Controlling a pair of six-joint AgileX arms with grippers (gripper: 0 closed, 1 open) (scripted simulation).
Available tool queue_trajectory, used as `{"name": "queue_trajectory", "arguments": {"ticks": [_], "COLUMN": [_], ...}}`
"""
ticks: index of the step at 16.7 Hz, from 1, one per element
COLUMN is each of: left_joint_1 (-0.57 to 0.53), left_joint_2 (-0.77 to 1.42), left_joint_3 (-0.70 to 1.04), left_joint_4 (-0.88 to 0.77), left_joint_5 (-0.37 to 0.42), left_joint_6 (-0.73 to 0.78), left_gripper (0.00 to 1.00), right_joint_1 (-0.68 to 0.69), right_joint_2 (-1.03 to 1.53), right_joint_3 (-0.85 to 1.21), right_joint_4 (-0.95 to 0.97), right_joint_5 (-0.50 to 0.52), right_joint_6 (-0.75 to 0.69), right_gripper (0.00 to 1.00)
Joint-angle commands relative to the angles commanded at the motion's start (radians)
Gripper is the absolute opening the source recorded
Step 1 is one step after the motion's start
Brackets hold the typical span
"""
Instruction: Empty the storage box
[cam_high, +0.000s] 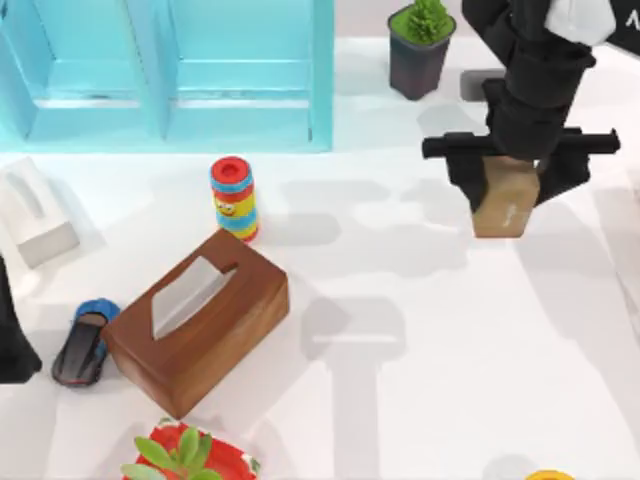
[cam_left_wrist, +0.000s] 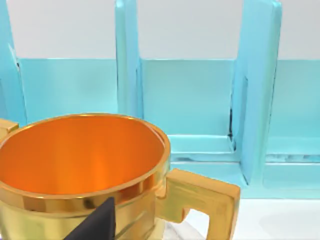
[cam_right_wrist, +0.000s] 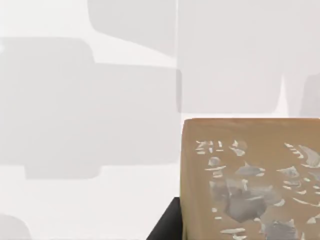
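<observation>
From above, the white desk (cam_high: 450, 350) carries a light-blue storage box (cam_high: 170, 75) along its far edge at the left, its open compartments facing up. The right gripper (cam_high: 505, 185) hangs over the right part of the desk, its fingers closed on the top of a tan carton (cam_high: 505, 205) that hangs upright between them, well apart from the storage box. Behind it stands a dark pot with a green plant (cam_high: 420, 45). Near the middle-left sit a striped red, blue and yellow toy (cam_high: 234, 198) and, just in front of it, a brown wooden tissue box (cam_high: 197, 318). A small black and blue toy car (cam_high: 83, 343) lies touching the tissue box's left end, a white box (cam_high: 35, 212) lies at the left edge, and a red pot with a succulent (cam_high: 185, 458) is at the near edge. A black part of the left arm (cam_high: 12, 335) shows at the left edge.

In the left wrist view, a golden cup (cam_left_wrist: 95, 185) with an orange inside and a squared handle stands close, in front of the storage box's compartments. One dark fingertip (cam_left_wrist: 97, 225) lies against the cup's wall; whether the left fingers grip the cup I cannot tell.

In the right wrist view, the carton's printed face is close up, above the shadowed desk.
</observation>
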Motion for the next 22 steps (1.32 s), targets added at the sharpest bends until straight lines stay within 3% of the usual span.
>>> {"name": "queue_trajectory", "arguments": {"ticks": [11,22], "left_joint_1": [0.000,0.000], "left_joint_2": [0.000,0.000], "left_joint_3": [0.000,0.000], "left_joint_4": [0.000,0.000], "left_joint_5": [0.000,0.000], "left_joint_6": [0.000,0.000], "left_gripper": [1.00,1.00], "right_joint_1": [0.004,0.004], "right_joint_2": [0.036,0.036], "right_joint_3": [-0.119,-0.119], "right_joint_4": [0.159,0.159], "right_joint_5": [0.003,0.003], "right_joint_6": [0.001,0.001], "right_gripper": [0.00,0.83]}}
